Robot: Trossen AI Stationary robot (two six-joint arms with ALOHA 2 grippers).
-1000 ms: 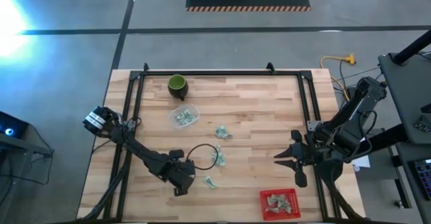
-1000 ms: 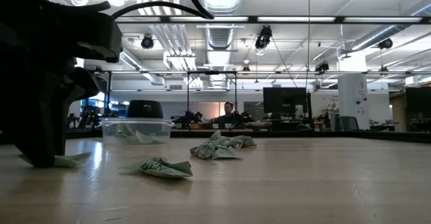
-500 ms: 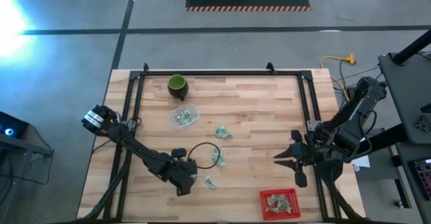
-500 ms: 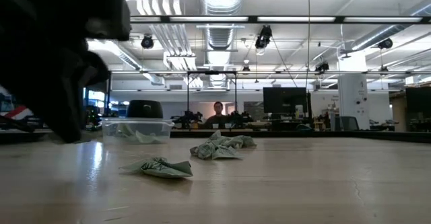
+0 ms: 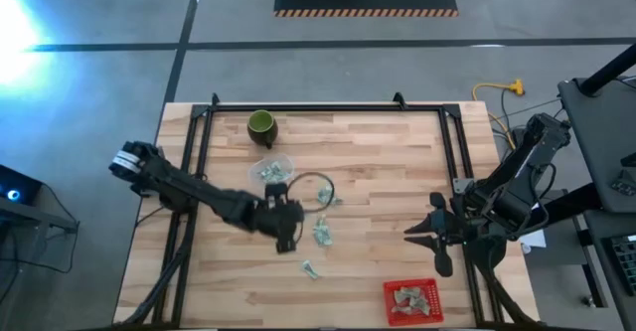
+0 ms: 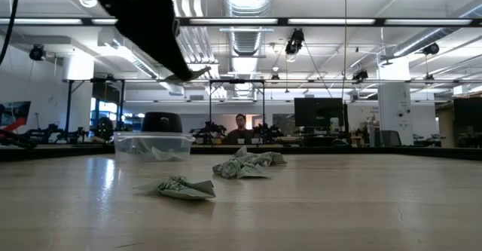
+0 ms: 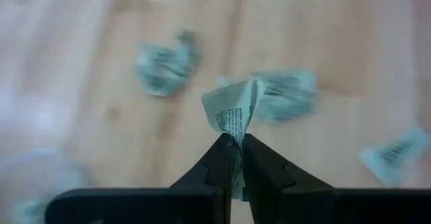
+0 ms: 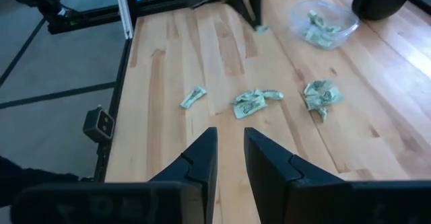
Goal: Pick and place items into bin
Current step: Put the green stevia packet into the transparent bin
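My left gripper [image 7: 236,158] is clamped on a packet [image 7: 235,109], lifted above the table [image 5: 397,172] near its middle. The packet stands out lengthwise beyond my fingertips. My right gripper [image 5: 425,234] waits at the table's right edge, fingers spread.

The high view looks straight down on the whole table [image 5: 397,162]; the low view sits at tabletop height, facing the room. Both wrist cameras peer past their own fingers (left one close, seemingly downward), sharing the scattered packets [image 8: 252,101].
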